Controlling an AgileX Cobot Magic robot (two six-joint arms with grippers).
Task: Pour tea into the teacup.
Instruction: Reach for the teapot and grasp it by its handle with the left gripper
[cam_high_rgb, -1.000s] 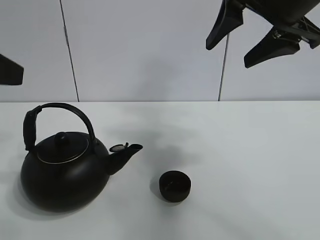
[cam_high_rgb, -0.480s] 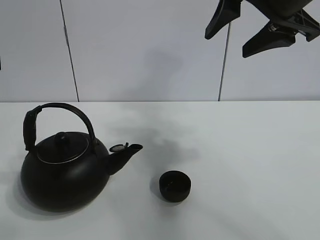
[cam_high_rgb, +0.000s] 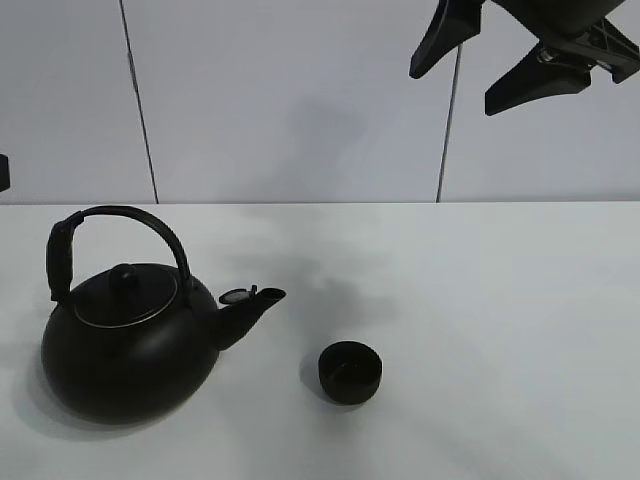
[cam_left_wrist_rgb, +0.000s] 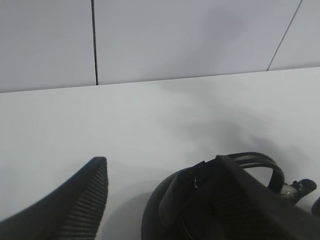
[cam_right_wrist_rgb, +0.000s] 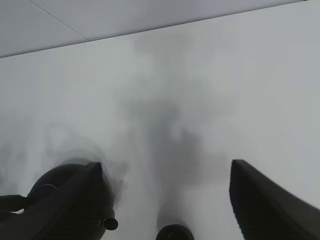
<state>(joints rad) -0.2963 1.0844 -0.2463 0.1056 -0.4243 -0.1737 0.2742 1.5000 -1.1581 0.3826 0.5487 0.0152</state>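
"What's on the worktop (cam_high_rgb: 520, 300)?"

"Biggest thing is a black kettle (cam_high_rgb: 130, 350), upright, with its lid on and its handle arched over the top."

"And the pincers?"

"The right pincer (cam_high_rgb: 455, 90) hangs high up, well beyond the kettle's spout side. Its prongs are spread and it grips nothing. The left pincer (cam_left_wrist_rgb: 160, 165) is off to the left of the kettle, also splayed, empty and touching nothing."

"And the cup?"

"The teacup (cam_high_rgb: 350, 372) stands upright near the kettle, just past its spout tip, and the two don't touch."
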